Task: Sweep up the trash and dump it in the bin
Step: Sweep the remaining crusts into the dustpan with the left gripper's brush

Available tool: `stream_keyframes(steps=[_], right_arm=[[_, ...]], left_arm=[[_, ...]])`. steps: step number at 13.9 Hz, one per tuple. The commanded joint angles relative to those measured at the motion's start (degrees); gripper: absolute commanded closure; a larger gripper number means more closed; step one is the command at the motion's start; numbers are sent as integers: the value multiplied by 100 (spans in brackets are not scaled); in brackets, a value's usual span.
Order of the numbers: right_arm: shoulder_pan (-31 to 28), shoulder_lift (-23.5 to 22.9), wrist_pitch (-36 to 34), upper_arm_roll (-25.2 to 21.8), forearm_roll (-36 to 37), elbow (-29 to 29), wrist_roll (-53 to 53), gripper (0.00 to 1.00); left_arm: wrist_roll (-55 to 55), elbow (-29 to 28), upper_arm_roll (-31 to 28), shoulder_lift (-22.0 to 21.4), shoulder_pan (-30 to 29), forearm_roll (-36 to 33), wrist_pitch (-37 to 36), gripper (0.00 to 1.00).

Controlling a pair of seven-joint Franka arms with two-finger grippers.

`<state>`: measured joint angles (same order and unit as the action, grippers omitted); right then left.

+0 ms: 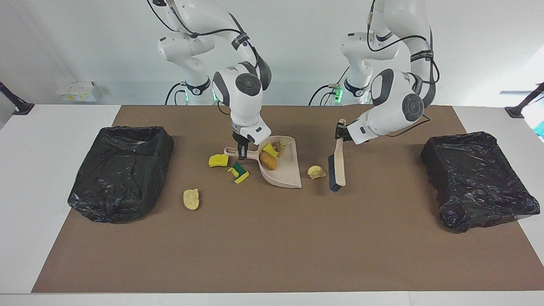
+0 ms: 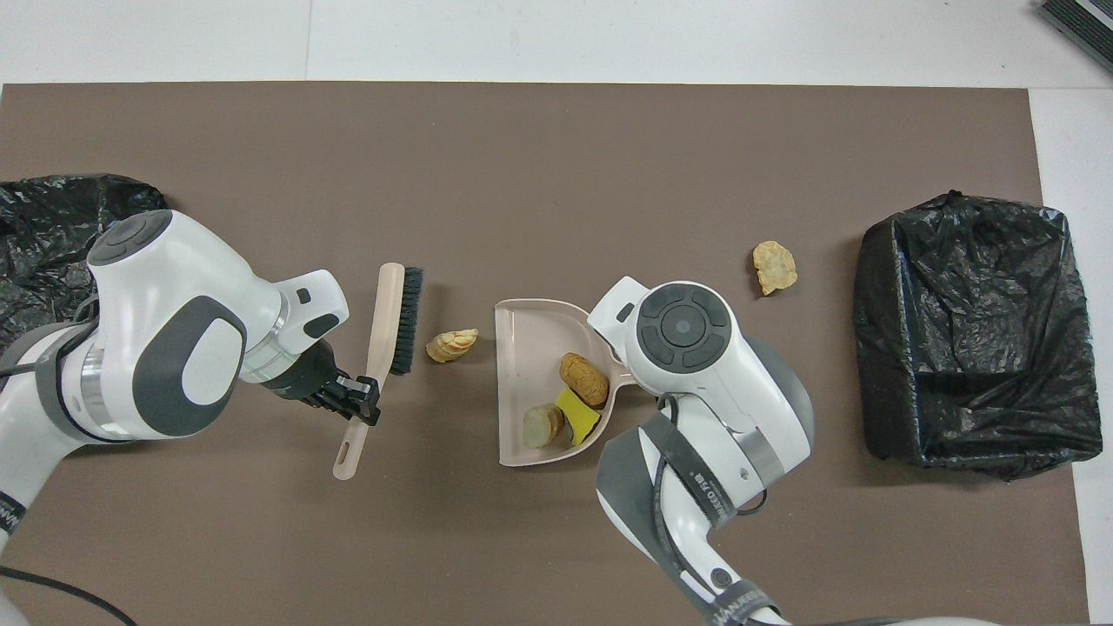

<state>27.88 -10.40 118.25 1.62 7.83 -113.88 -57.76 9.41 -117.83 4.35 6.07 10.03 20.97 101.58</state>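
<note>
Bright, even light falls from above. Soft, short shadows lie under the arms and beside the bins (image 1: 121, 170). The black liners glint faintly. Both views are sharp, edges undistorted.

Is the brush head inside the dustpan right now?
No: the brush, held by the left gripper, hangs over the mat beside the dustpan, with a bread scrap lying between them.

You get two high views, half a turn apart. One faces the robots across the table (image 1: 51, 178) from a distance; the other looks steeply down from above their end. Both share the brown mat (image 1: 272, 246) and dustpan (image 2: 522, 348).
</note>
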Motion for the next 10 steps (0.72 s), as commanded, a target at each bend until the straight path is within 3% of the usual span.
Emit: stream_keyframes(steps=[1, 6, 10], right_arm=[[199, -93, 154, 23, 157, -99, 405, 100], [340, -243, 470, 40, 140, -73, 897, 100], [455, -348, 629, 40, 61, 23, 1162, 100]], left_arm=[[44, -354, 48, -62, 52, 47, 378, 100], [35, -785, 84, 210, 394, 248, 836, 100], [-70, -680, 84, 237, 973, 1240, 933, 100]])
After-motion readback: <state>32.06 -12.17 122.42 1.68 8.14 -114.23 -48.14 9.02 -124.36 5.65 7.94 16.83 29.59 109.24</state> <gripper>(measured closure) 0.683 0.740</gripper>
